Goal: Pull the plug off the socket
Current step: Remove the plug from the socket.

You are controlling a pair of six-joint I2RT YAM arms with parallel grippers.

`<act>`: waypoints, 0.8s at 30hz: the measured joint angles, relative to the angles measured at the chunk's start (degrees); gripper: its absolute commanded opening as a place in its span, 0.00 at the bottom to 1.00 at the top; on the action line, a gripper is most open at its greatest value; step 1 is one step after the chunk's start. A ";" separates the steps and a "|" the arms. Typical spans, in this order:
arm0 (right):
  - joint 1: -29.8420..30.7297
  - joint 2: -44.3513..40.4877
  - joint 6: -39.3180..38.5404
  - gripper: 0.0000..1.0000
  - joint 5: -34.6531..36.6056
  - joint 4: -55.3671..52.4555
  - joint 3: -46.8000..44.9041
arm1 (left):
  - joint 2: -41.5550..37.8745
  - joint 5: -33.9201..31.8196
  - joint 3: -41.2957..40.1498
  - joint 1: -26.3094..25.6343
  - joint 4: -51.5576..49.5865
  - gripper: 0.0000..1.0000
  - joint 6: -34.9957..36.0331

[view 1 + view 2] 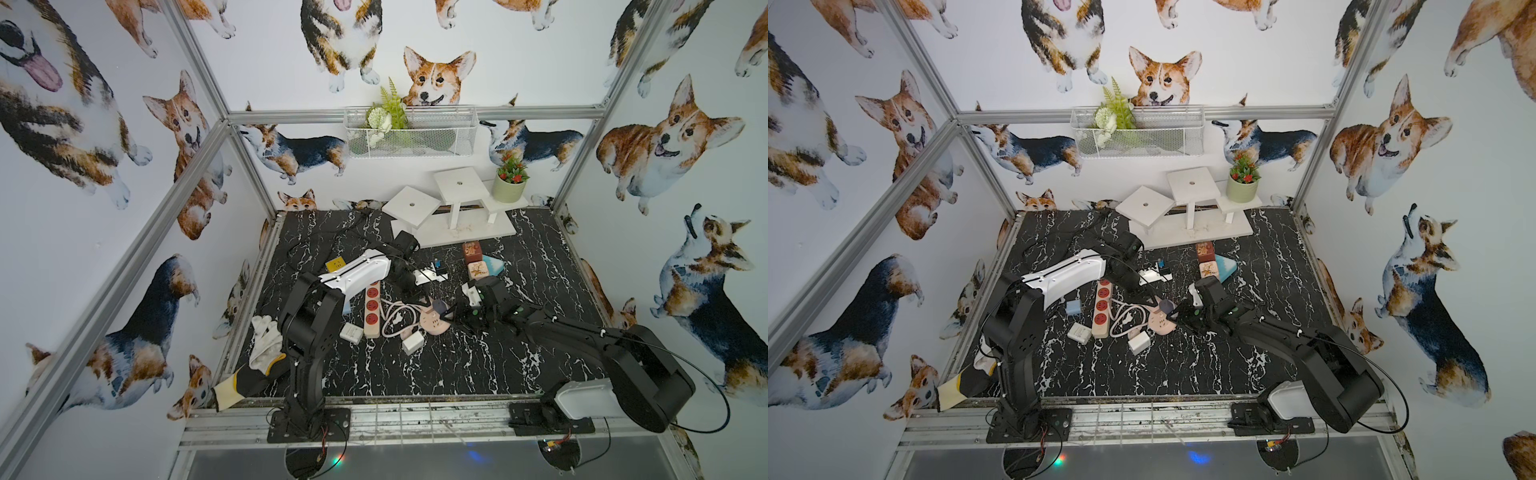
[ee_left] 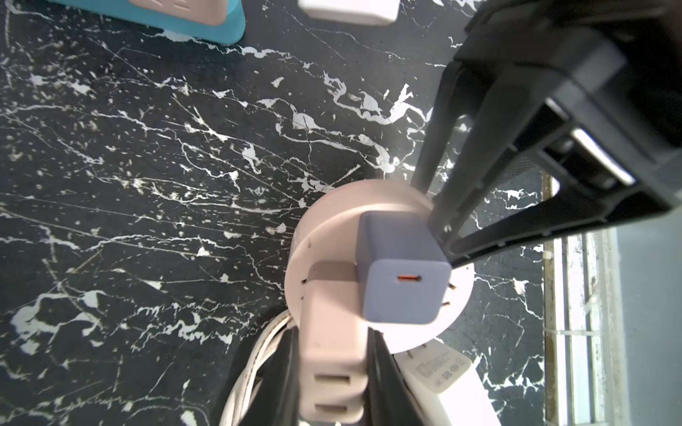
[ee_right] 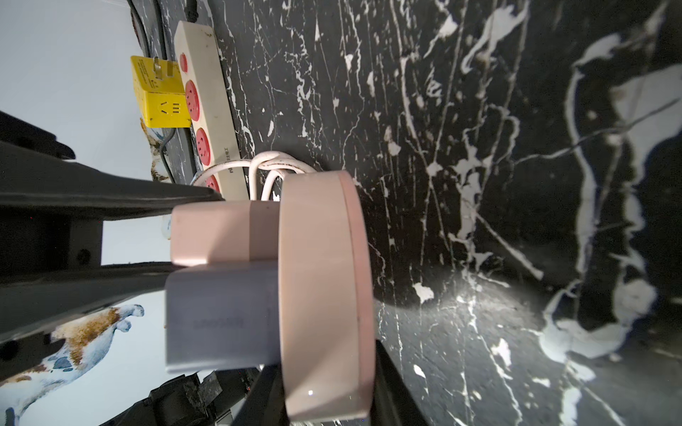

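Plastic, rigid, probably tight-seated: left gripper (image 2: 334, 354) clamps flat sides of pink boxy plug (image 3: 217, 232); right gripper (image 3: 324, 376) pinches round pink socket (image 3: 321, 258).

top views look down; wrist views closely share the socket (image 2: 324, 221).

Lilac-grey cube charger (image 3: 221, 317): embossed word, too faint. Cream power strip with red sockets (image 3: 217, 121): edge lettering, possibly brand, illegible. Yellow cube adapter (image 3: 158, 92), white flat charger (image 2: 439, 372): fine print, unreadable.

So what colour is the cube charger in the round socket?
Lavender-grey charger, best in left wrist view.
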 measured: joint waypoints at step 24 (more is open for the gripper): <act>-0.44 2.25 2.62 0.00 2.54 5.68 0.31 | 1.92 0.63 6.62 2.64 -3.65 0.00 -1.57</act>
